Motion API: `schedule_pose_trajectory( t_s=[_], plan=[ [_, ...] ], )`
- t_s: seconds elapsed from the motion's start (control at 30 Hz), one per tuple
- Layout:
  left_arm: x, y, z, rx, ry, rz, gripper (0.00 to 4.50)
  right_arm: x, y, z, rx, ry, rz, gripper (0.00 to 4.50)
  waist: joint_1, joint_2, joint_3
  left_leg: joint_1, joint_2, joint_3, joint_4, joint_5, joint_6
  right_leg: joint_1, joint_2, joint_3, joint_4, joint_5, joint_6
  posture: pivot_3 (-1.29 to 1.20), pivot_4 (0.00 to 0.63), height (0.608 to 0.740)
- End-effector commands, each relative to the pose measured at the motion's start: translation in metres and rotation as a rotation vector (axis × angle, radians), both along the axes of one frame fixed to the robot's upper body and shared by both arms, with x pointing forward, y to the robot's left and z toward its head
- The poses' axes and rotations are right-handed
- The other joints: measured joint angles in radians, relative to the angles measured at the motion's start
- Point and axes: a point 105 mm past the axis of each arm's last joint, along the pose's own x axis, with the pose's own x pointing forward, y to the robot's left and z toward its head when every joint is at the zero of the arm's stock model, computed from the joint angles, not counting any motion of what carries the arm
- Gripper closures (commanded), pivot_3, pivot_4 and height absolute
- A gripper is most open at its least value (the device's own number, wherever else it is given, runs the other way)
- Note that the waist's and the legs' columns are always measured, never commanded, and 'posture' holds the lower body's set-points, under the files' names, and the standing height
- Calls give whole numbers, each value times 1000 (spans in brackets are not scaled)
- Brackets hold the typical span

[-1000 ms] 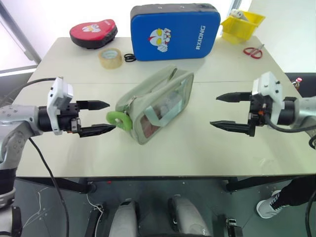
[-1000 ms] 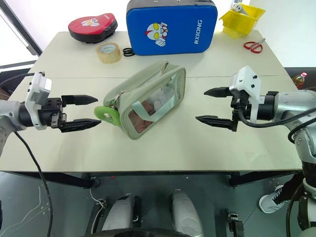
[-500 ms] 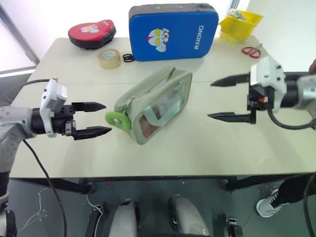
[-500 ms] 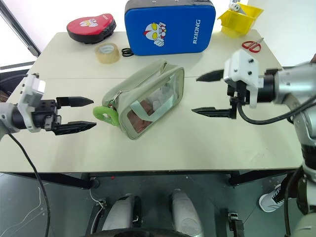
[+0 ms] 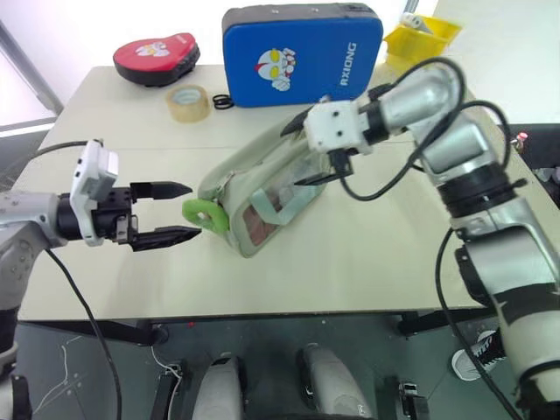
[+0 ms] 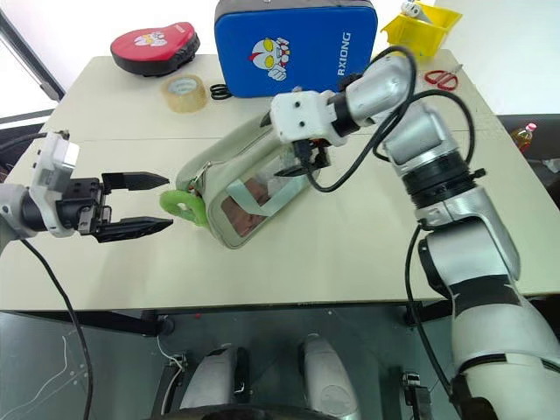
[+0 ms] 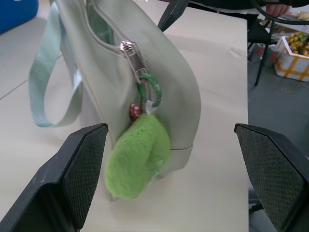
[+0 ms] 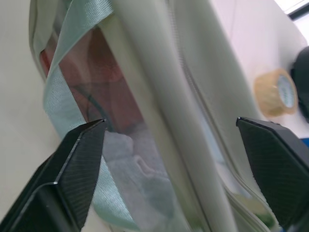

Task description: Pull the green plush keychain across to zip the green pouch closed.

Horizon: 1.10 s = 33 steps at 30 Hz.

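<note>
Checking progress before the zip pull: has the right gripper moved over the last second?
Yes. The right gripper has swung in from the table's right side to the green pouch, its jaws now astride the pouch's end nearest the blue case.

Pouch: the green pouch (image 5: 267, 188) is pale sage fabric, boxy, with clear plastic side panels; I see some contents through the near panel, but I cannot tell what they are.
Pouch pose: it lies diagonal in the middle of the table, one end to the near left, the other end to the far right.
Strap: a light green strap (image 7: 46, 82) hangs loose over the clear side.
Zipper: the metal pull (image 7: 129, 47) sits at the near-left end of the top.
Keychain: the green plush keychain (image 5: 206, 213) is a bright lime fuzzy ring, hanging from the pull by a small green clip, resting against the pouch's left end.
</note>
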Motion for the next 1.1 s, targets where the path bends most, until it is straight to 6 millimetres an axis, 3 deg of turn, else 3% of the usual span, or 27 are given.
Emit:
schedule_pose_trajectory(
  t_s=[0.03,0.2,0.37,0.53,0.63,1.03,1.1],
  plan=[
    [-5,2,14,2,-57,9,0,-2,5,19,24,-42,32,1890,0,0,0,0,0,0,0,0,0,0,0,0,0,0,0,0,150,737],
    [-4,3,15,6,-61,16,0,-4,3,26,50,-22,22,4442,0,0,0,0,0,0,0,0,0,0,0,0,1,0,0,0,150,737],
    [-2,4,15,4,-65,20,0,-12,3,48,127,70,-76,4442,1,0,0,0,0,-1,0,0,0,0,0,0,1,0,0,0,150,737],
    [-1,6,12,0,-55,23,0,-30,-10,50,35,109,-200,4442,6,0,0,-1,0,-1,0,0,0,-1,0,0,1,0,0,0,150,737],
    [1,3,9,-1,-48,13,0,-31,-11,56,48,116,-299,4442,2,0,0,-1,-1,-1,0,0,0,-1,0,0,1,0,0,0,150,737],
    [4,-1,9,6,-39,-19,0,-29,-14,45,90,99,-487,4442,1,0,0,-1,-1,-1,0,0,0,-2,1,0,1,0,0,0,150,737],
    [4,-1,8,7,-38,-22,0,-38,-13,47,102,112,-469,4442,2,0,0,-1,-1,-1,0,0,0,-2,1,0,0,0,0,0,150,737]
  ],
)
